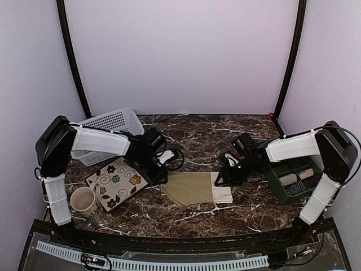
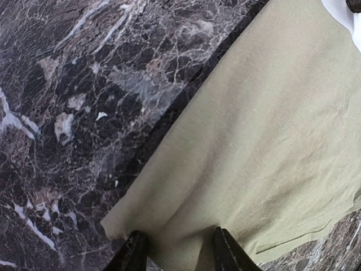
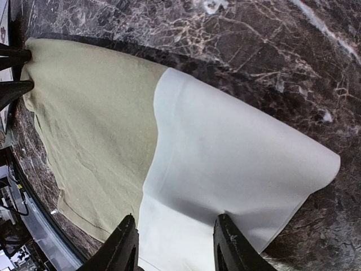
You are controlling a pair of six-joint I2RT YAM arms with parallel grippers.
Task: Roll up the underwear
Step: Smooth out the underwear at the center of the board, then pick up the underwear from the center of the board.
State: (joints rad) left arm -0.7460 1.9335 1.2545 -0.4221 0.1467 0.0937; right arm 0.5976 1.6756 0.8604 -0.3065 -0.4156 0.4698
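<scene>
Fingers sit at both ends of the olive underwear (image 1: 192,188), spread flat on the tabletop (image 1: 203,135).
Left fingers (image 2: 132,253) stand apart astride its olive edge; right fingers (image 3: 121,248) stand apart astride the cream waistband (image 3: 225,169). A flowered board (image 1: 115,183) and mug (image 1: 83,199) sit off to its left.

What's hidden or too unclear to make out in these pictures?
- Top view: side edges of the olive underwear, under the left gripper and right gripper.
- Top view: contents of the green basket, too small.
- Left wrist view: cream waistband, cut off at the top-right corner.
</scene>
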